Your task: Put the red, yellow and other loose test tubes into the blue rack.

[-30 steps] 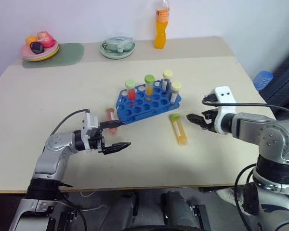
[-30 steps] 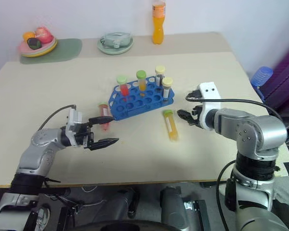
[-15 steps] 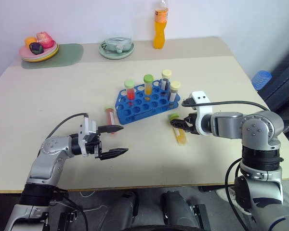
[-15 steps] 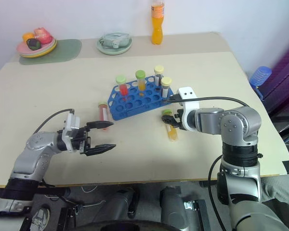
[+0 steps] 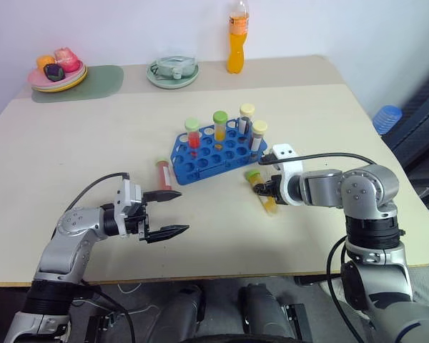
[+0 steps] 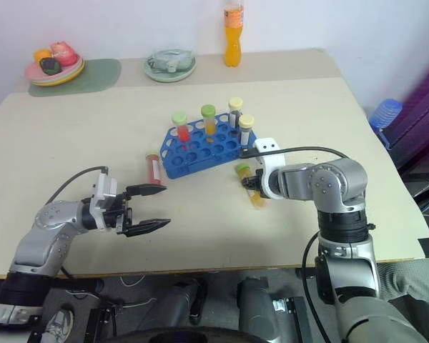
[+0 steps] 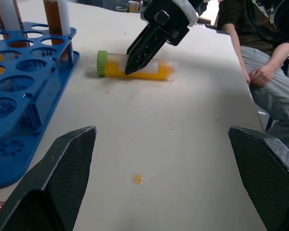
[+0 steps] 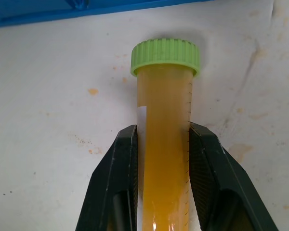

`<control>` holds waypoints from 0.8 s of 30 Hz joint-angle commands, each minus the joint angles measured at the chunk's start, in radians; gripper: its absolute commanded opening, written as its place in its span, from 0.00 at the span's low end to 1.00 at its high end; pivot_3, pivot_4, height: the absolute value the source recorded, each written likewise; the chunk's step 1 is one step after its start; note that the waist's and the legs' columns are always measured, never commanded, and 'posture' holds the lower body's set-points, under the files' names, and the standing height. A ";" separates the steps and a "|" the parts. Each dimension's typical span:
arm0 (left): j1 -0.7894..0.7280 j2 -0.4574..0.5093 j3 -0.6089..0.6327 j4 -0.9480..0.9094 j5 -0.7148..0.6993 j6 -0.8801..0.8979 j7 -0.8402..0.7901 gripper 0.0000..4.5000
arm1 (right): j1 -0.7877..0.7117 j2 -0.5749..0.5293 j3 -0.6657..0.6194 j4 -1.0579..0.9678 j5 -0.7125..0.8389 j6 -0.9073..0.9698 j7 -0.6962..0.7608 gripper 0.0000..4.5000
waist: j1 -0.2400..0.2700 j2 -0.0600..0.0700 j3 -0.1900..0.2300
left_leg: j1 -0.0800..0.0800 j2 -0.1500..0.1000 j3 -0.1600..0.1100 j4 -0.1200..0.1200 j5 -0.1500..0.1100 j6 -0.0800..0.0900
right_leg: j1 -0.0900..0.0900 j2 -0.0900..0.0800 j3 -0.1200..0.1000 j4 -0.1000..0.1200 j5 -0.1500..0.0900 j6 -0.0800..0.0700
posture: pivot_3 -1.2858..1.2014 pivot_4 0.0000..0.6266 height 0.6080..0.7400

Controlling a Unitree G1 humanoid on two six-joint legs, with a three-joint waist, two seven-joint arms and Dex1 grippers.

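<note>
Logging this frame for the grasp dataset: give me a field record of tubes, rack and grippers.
right gripper: shut on the yellow tube, green cap, lying on the table just right of the rack
left gripper: open, nothing between its fingers, low over the table short of the rack
blue rack: four capped tubes standing in it, many holes free
red tube: loose, lying flat at the rack's left end
back of table: orange drink bottle, plate of toy food, green dish

Loose tube (image 5: 264, 196) right of rack (image 5: 213, 153)
</note>
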 commanded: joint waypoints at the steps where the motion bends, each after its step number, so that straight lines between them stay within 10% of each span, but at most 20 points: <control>1: -0.001 0.009 0.025 -0.034 -0.022 0.004 0.008 1.00 | 0.010 -0.060 0.087 -0.058 -0.055 -0.055 0.070 0.19 | 0.001 0.000 0.000 | 0.000 0.000 0.000 0.000 0.000 0.000 | 0.000 0.000 0.000 0.000 0.000 0.000 | 0.52 0.24 1.00; 8: 0.000 0.002 0.027 -0.044 -0.025 0.019 0.035 1.00 | 0.137 -0.271 0.149 -0.328 -0.024 -0.420 0.510 0.19 | 0.005 0.000 0.001 | -0.001 0.000 0.000 -0.001 -0.001 0.001 | 0.000 0.000 -0.001 -0.003 0.000 0.001 | 0.52 0.24 1.00; 24: -0.007 -0.089 0.057 0.010 -0.005 -0.029 0.160 1.00 | 0.089 0.291 0.060 0.496 -0.522 -1.883 0.532 0.19 | 0.000 -0.002 0.001 | 0.001 0.001 0.001 -0.001 0.004 -0.007 | -0.001 0.002 0.000 0.000 0.001 0.001 | 0.52 0.24 1.00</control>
